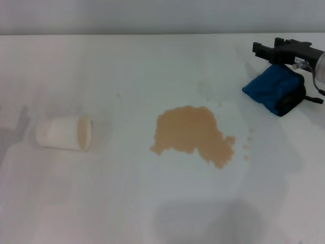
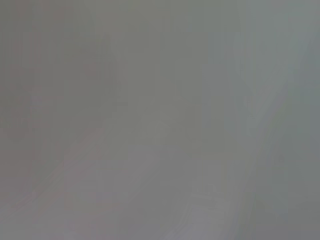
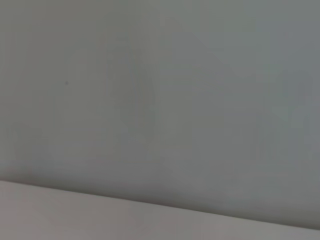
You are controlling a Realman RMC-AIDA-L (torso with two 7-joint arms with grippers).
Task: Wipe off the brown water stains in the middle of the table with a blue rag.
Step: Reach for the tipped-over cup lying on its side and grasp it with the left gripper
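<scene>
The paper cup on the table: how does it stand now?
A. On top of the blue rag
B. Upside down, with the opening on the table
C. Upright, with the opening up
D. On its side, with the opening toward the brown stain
D: the white paper cup lies on its side on the table, and its beige inside faces the brown water stains; the blue rag is far from it.

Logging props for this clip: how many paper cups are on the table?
1. A white paper cup lies on its side at the table's left, apart from the brown water stains. None seems hidden.
</scene>
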